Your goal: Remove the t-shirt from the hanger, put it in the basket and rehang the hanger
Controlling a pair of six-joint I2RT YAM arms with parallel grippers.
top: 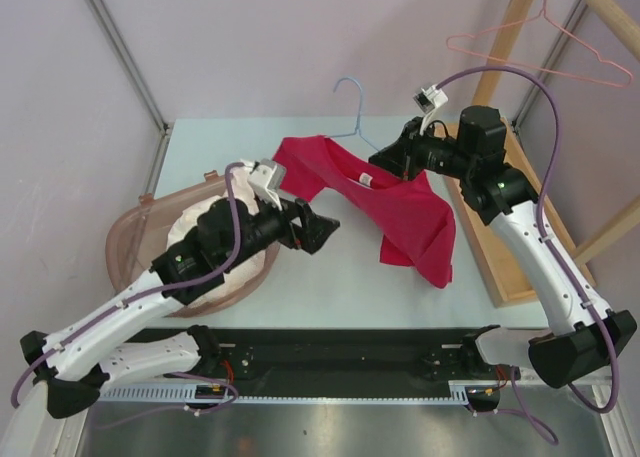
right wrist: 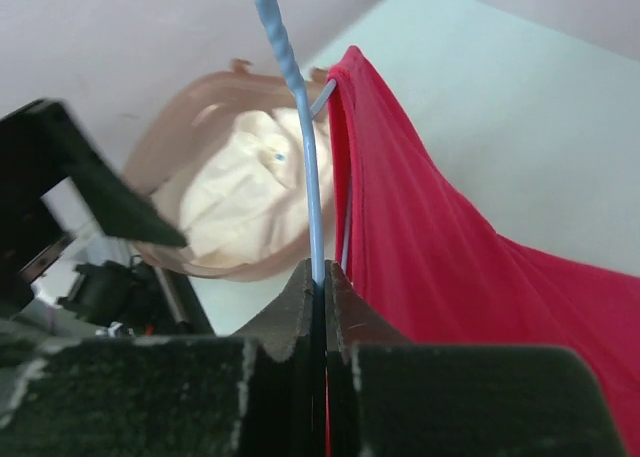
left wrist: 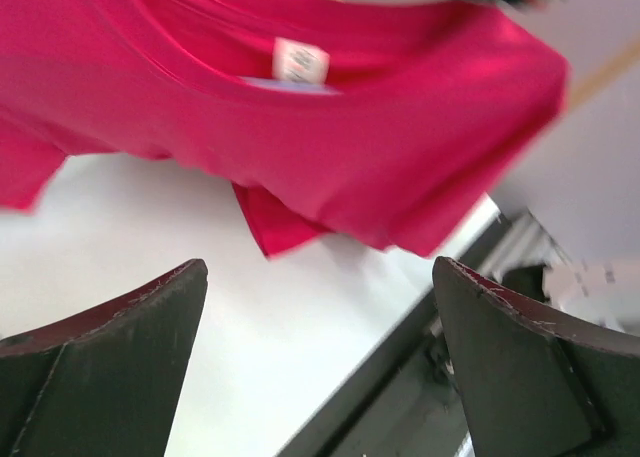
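Barely begun, going by the pictures. Nothing freed so far: t-shirt (top: 405, 212) on the blue hanger (top: 349, 99), with the hook standing clear above the red cloth and the wire going down into the neck opening beside the white label (left wrist: 300, 62). One sleeve spread toward the left, the body and hem drooping to the worktop (top: 330, 287) on the right side; hard to tell whether resting there or only hanging.

Right pincer (right wrist: 321, 277): shut hard on the hanger's wire just below the twisted neck, red cloth lying right beside the jaws. Possibly a sliver of cloth caught in there too; cannot tell.

Left pincer (left wrist: 320, 367): gaping as wide as can be, with nothing in it. From its own camera, red cloth ahead of and above the fingers (left wrist: 110, 367), apart from them, bare worktop underneath. From above, poised just beside the shirt's left edge, below the sleeve, near but not touching.

Left to do, as a guess: close the open pincer on a shoulder or the collar, draw that side off the hanger's arm against the right-hand hold, then slip the other side free and get shirt and hanger apart.

Off to the left, a brown basket (top: 120, 242) with pale cloth inside; no part in this.
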